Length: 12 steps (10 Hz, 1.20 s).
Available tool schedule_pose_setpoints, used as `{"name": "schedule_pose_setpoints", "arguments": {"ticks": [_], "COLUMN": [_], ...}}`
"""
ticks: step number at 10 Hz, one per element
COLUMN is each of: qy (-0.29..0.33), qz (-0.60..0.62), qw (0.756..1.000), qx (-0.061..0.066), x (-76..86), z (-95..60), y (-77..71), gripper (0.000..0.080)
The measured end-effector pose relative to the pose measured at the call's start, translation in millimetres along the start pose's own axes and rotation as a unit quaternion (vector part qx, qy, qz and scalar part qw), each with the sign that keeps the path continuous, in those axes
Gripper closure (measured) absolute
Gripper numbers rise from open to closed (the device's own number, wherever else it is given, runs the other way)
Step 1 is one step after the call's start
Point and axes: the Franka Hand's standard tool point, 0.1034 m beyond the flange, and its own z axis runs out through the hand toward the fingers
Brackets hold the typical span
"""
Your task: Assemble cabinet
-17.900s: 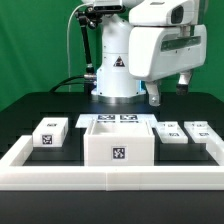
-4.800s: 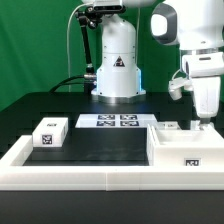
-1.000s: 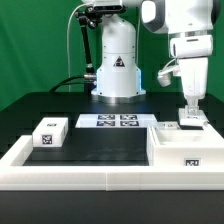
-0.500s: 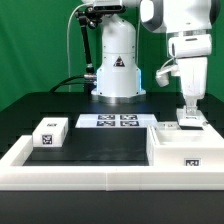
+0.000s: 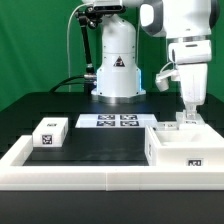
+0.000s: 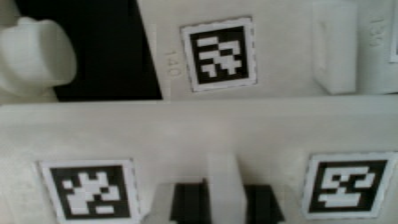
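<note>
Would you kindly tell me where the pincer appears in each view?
Exterior view: the pincer hangs at that view's right, just over the small blocks behind the cabinet.
Wrist view: the pincer shows between two tagged white faces.
Shared landmark: the one of those small blocks that the pincer grips, which bears both tagged white faces.

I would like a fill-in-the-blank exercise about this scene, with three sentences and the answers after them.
1. The cabinet stands on the exterior view's ____ side.
2. The lone small block lies on the exterior view's ____ side.
3. The marker board lies flat on a table top whose colour is ____.
Missing words: right; left; black.
</note>
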Motion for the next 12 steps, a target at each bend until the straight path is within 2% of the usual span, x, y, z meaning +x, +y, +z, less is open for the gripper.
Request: {"name": "schedule_pose_setpoints", "arguments": {"ticks": [5, 9, 12], "qy": [0.0, -0.002, -0.002], "qz": [-0.002, -0.02, -0.019], "qw": [1.0, 1.0, 1.0], "qx": [0.0, -0.011, -0.009], "x": [-1.0, -7.9, -8.2], "z": [0.4, -11.8, -9.4], "y": [0.0, 5.3, 4.1], "gripper": [0.0729, 0.0729, 0.0729]}}
